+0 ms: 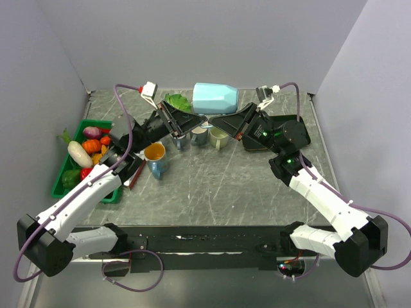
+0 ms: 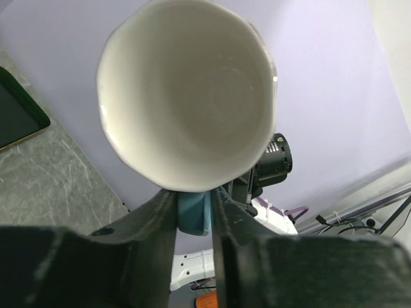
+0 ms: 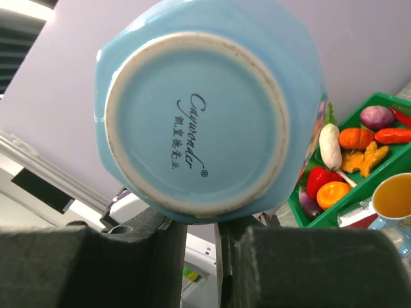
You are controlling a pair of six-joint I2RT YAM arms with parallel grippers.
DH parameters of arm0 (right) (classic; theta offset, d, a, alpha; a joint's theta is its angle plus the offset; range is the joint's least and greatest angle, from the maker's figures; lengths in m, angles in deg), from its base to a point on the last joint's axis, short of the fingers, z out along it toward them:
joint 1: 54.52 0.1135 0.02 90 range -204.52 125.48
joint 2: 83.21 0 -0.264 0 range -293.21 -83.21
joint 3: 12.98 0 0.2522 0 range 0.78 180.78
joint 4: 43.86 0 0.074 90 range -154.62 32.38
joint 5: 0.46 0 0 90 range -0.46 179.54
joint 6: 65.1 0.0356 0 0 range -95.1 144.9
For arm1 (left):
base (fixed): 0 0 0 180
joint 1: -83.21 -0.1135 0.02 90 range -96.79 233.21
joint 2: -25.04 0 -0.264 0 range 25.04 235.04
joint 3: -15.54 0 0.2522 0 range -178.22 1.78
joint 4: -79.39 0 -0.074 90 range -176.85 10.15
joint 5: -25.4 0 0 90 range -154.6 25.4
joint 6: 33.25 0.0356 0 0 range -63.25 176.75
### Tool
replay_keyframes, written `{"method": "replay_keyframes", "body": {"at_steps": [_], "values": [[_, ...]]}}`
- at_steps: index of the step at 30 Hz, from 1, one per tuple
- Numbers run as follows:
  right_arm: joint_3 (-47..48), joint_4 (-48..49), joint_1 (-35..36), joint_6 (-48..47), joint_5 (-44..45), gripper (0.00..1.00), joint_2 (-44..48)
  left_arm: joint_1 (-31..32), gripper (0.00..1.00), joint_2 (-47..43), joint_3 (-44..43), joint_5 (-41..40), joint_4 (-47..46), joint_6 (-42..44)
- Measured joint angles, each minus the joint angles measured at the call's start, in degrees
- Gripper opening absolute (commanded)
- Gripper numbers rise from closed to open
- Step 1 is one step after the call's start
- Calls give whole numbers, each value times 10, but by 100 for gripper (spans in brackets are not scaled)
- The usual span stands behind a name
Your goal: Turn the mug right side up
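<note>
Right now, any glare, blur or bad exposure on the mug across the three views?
Left wrist: mug interior evenly lit, with one small glint on its right rim; left gripper's fingers dark and soft. Right wrist: print on the mug's base sharp; right gripper's fingers underexposed. Top external: even light, soft shadows, mug in focus.

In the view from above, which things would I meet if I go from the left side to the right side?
green crate of vegetables → mug with orange inside → green leaf → blue mug, lying on its side
</note>
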Motion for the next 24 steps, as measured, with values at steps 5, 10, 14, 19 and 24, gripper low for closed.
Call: {"method": "replay_keyframes", "body": {"at_steps": [5, 10, 14, 19, 24], "values": [[-6, 13, 0, 10, 7, 0, -3, -2, 5, 5, 0, -1, -1, -4], [-6, 15, 0, 13, 7, 2, -8, -4, 1, 6, -1, -1, 1, -2], [-6, 5, 0, 8, 10, 35, -9, -4, 1, 6, -4, -7, 16, 14], [-6, -31, 2, -4, 15, 65, -13, -2, 1, 5, -35, -30, 104, 68], [-6, -83, 3, -13, 18, 75, -22, 0, 1, 5, -63, -53, 185, 119]]}}
